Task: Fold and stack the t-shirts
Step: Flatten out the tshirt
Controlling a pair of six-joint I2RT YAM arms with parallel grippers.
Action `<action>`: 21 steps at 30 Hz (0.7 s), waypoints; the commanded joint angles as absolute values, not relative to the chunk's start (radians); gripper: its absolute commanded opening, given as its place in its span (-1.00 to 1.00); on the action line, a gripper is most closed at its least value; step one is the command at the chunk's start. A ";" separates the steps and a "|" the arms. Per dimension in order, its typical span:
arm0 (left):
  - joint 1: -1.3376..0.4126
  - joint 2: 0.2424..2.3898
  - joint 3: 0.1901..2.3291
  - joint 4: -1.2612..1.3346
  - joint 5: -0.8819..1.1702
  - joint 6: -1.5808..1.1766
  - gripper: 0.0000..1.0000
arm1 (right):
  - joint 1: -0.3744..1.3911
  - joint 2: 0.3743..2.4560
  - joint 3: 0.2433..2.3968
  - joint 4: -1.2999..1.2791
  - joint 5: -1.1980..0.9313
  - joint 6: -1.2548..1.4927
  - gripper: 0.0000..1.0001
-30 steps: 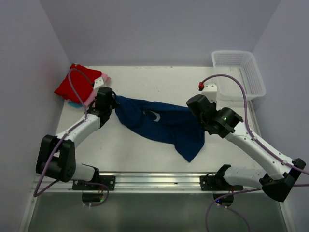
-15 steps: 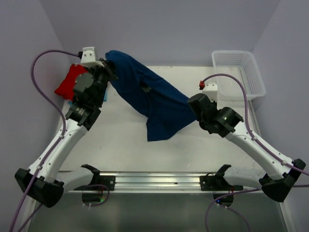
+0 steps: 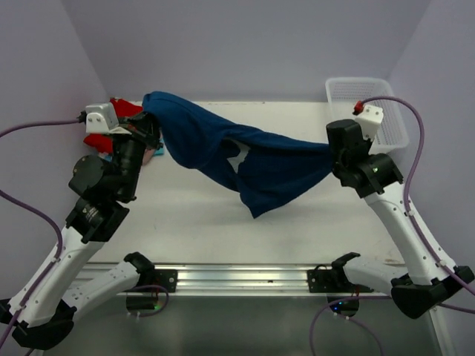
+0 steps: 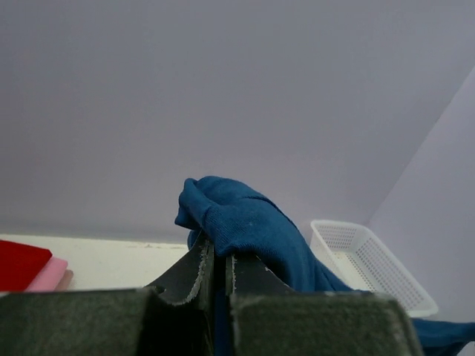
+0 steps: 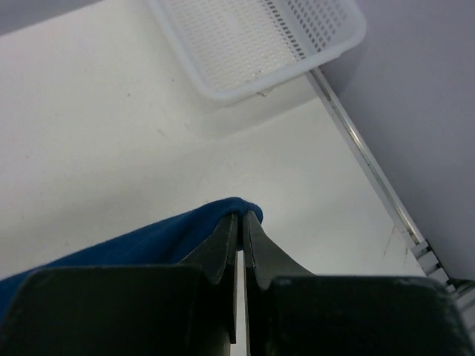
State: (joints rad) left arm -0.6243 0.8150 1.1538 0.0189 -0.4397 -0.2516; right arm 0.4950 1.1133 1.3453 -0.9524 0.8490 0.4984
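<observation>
Hanging bunched, navy t-shirt mostly hides its print.

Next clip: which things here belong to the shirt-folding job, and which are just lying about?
Part of the job:
- navy t-shirt, held up between left gripper and right gripper
- red tee, folded
- pink tee, beside it

Lying about:
- white mesh basket, far right corner

Left gripper pinching navy t-shirt, white basket beyond
</observation>
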 commanded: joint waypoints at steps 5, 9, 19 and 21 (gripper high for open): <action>-0.629 0.801 1.134 -0.078 -0.535 -0.333 -1.00 | 0.284 1.248 1.486 -0.830 0.684 0.433 -1.00; -0.629 0.785 1.115 -0.153 -0.563 -0.451 -1.00 | 0.217 1.281 1.483 -0.807 0.635 0.419 -1.00; -0.684 0.710 0.844 -0.253 -0.649 -0.718 -1.00 | 0.207 1.289 1.471 -0.764 0.552 0.397 -1.00; -0.690 0.759 0.809 -0.193 -0.681 -0.701 -1.00 | 0.206 1.296 1.473 -0.761 0.532 0.393 -1.00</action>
State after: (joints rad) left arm -0.6769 0.7231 0.8444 -0.2718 -0.6014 -0.6350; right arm 0.2100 1.3003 1.4540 -0.8139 0.5686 0.4179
